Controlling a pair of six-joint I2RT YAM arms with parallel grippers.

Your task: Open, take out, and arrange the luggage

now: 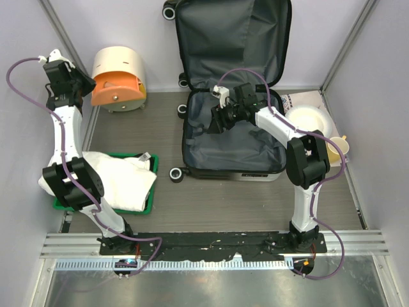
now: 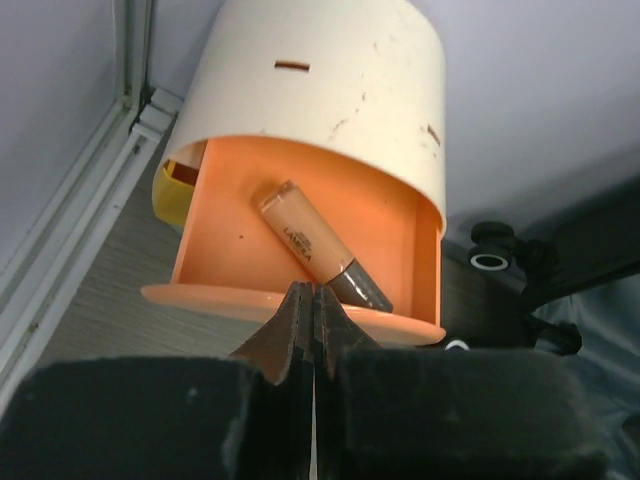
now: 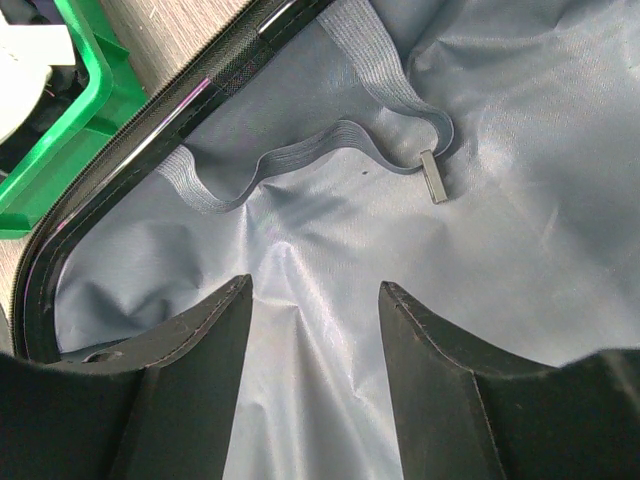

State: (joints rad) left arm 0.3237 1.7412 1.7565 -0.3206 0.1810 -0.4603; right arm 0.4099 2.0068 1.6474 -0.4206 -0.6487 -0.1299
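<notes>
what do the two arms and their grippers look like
The left arm and right arm are white tubular links joined by bulky black joints, each trailing a thin purple cable. The left gripper and right gripper have black wedge-shaped fingers.

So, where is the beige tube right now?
In the left wrist view, the beige tube lies diagonally in the orange drawer of the cream cylinder, just beyond the shut left gripper, left of the luggage.
</notes>
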